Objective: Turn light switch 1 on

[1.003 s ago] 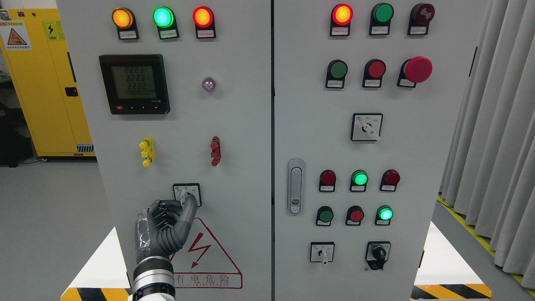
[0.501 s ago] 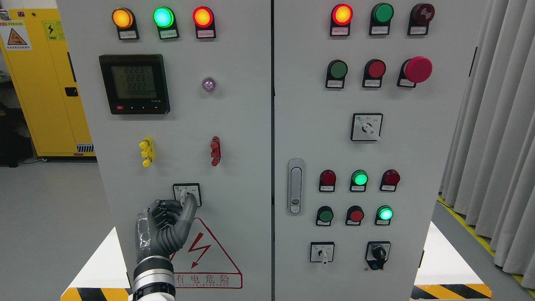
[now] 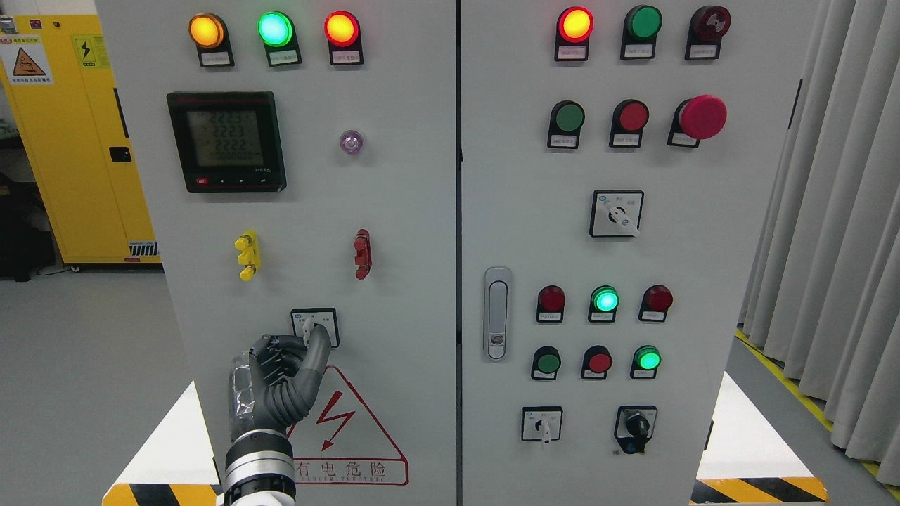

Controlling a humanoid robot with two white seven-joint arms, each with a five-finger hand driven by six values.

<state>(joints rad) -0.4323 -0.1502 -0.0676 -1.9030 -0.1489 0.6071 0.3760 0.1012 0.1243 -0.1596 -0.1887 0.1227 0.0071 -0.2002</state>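
On the left cabinet door, low down, a small square rotary switch (image 3: 328,320) with a white knob sits just above a red warning triangle. My left hand (image 3: 311,337) reaches up from the bottom edge. Its thumb and forefinger are pinched on the white knob, and the other fingers are curled below it. The hand hides the lower left part of the switch plate. No right arm shows in the head view.
The grey double-door cabinet (image 3: 408,211) carries lit lamps, a digital meter (image 3: 226,140), yellow and red handles, push buttons, a red mushroom button (image 3: 702,117) and more rotary switches (image 3: 616,213). A yellow cabinet (image 3: 63,140) stands back left; grey curtains (image 3: 837,232) hang at the right.
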